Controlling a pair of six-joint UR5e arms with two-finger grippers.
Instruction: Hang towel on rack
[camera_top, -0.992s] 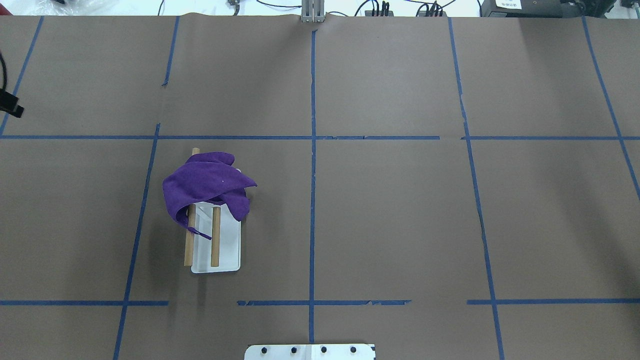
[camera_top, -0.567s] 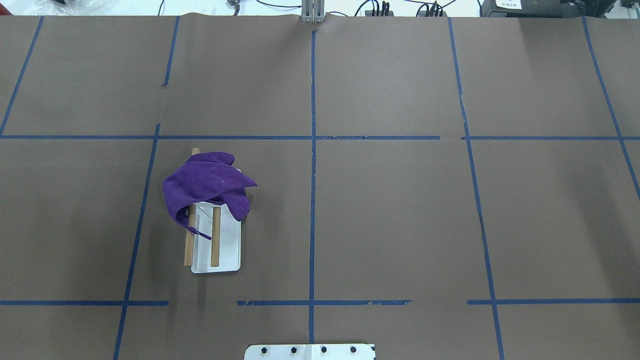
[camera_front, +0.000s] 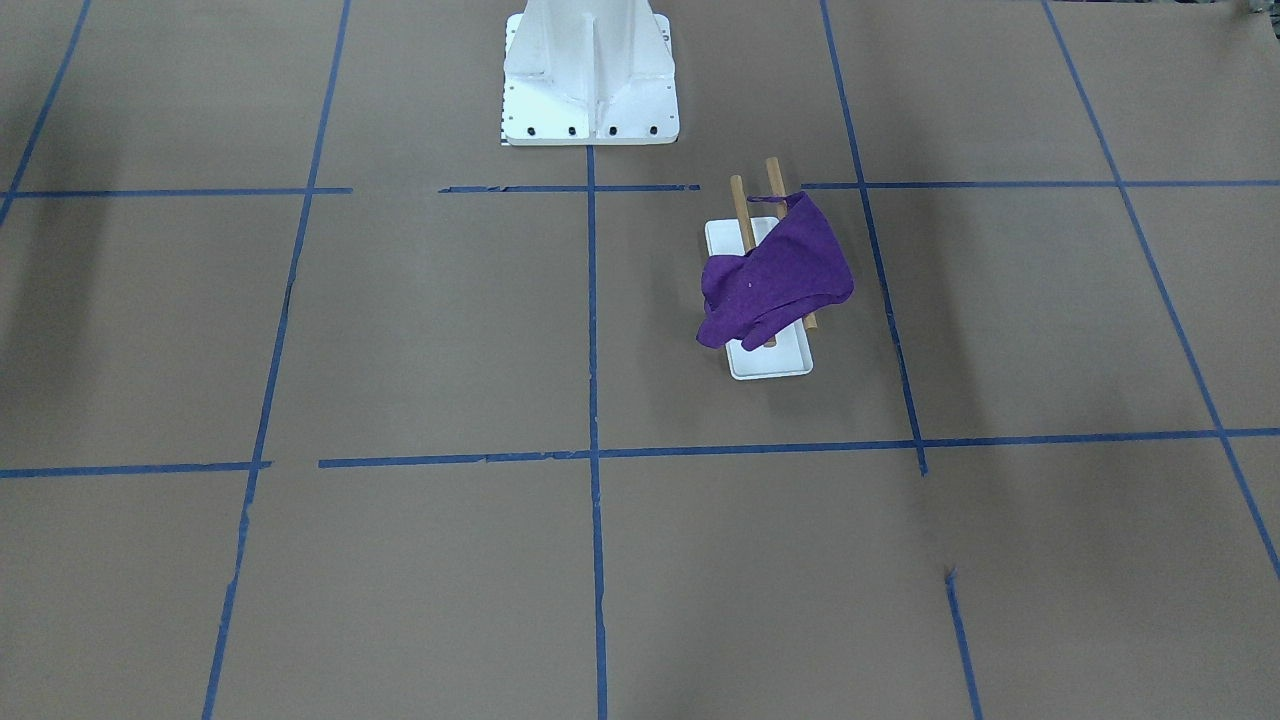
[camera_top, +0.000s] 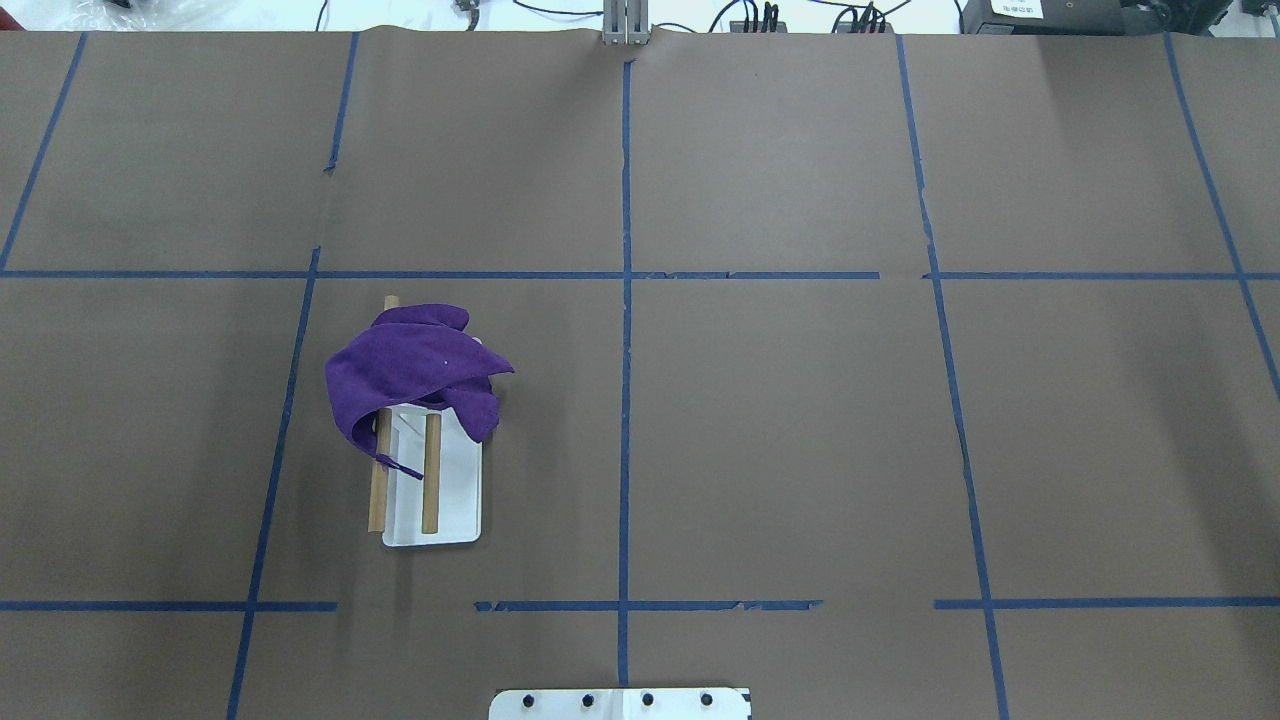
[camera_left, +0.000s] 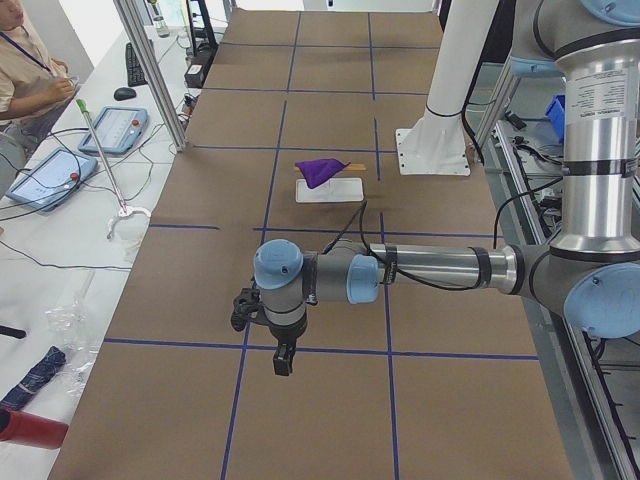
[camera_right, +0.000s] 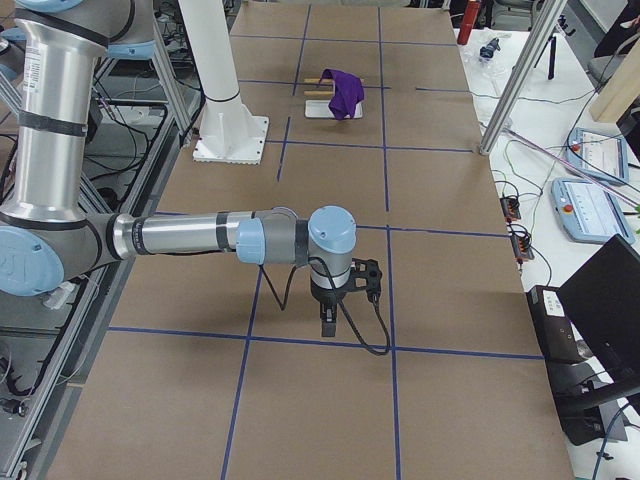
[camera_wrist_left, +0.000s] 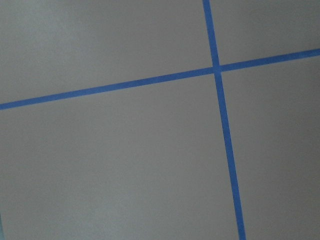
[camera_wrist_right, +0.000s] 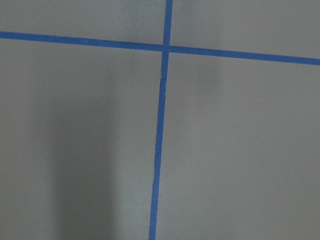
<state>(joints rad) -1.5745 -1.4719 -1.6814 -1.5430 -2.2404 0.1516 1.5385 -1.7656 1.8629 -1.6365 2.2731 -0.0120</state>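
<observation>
Across the brown-papered bench the work looks done, which would explain why both arms sit well apart from the rack; the left arm and the right arm each reach out level over the paper, wrists turned straight down at bare taped squares; whether either set of jaws is parted or closed I cannot tell; the rack, two wooden rails over a white base, stands on the robot's left half; the purple towel lies bunched over both rails at their far end, held by nothing.
</observation>
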